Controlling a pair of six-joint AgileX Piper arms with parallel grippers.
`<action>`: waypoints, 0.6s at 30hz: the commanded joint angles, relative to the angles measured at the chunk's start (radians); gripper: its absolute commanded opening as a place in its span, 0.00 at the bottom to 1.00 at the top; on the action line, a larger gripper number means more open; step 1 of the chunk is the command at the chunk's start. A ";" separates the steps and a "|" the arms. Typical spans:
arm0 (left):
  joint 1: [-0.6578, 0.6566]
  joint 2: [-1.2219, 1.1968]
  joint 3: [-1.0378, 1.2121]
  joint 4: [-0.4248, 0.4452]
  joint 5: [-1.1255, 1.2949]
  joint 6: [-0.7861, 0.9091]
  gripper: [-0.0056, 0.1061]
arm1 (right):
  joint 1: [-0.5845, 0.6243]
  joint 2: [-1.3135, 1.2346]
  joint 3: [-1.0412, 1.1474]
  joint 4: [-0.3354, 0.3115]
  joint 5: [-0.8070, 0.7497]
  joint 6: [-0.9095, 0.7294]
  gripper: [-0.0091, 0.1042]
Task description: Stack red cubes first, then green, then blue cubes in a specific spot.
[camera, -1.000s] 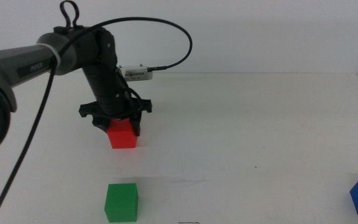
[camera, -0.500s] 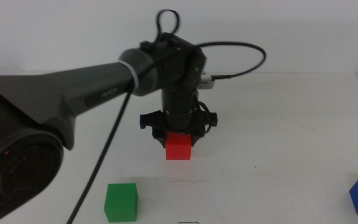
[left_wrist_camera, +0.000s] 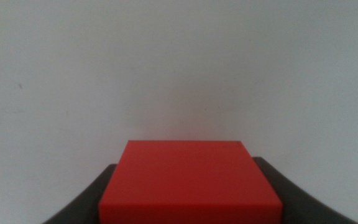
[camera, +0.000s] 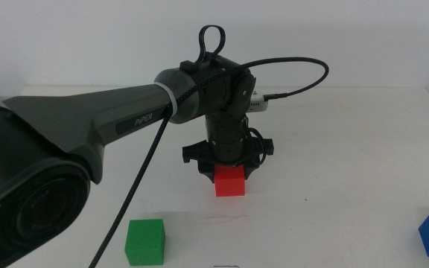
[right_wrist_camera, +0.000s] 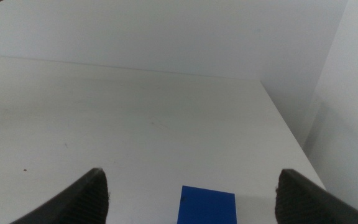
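Here, each item is placed by the jaws.
Red cube [camera: 229, 181]: clamped between the left gripper [camera: 229, 167] jaws, low over the table [camera: 334, 141].
Green cube [camera: 144, 241]: well apart from those jaws.
Blue cube [right_wrist_camera: 207, 205]: seen between the spread jaws of the right gripper [right_wrist_camera: 191, 198], untouched.

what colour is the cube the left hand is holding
Bright red. The red cube in the left hand shows best in the left wrist view.

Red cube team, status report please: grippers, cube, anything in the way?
Left gripper shut on red cube, mid-table. Right gripper open, waiting short of blue cube. Green cube near front edge, untouched. Nothing in the way.
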 commanded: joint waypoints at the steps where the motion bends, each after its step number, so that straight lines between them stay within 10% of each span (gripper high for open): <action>1: -0.004 -0.061 -0.030 -0.012 -0.017 0.001 0.04 | -0.006 -0.019 -0.018 -0.012 -0.080 -0.009 0.81; 18: -0.004 -0.025 -0.029 -0.060 0.037 0.027 0.04 | -0.006 -0.019 -0.018 -0.012 -0.080 -0.009 0.81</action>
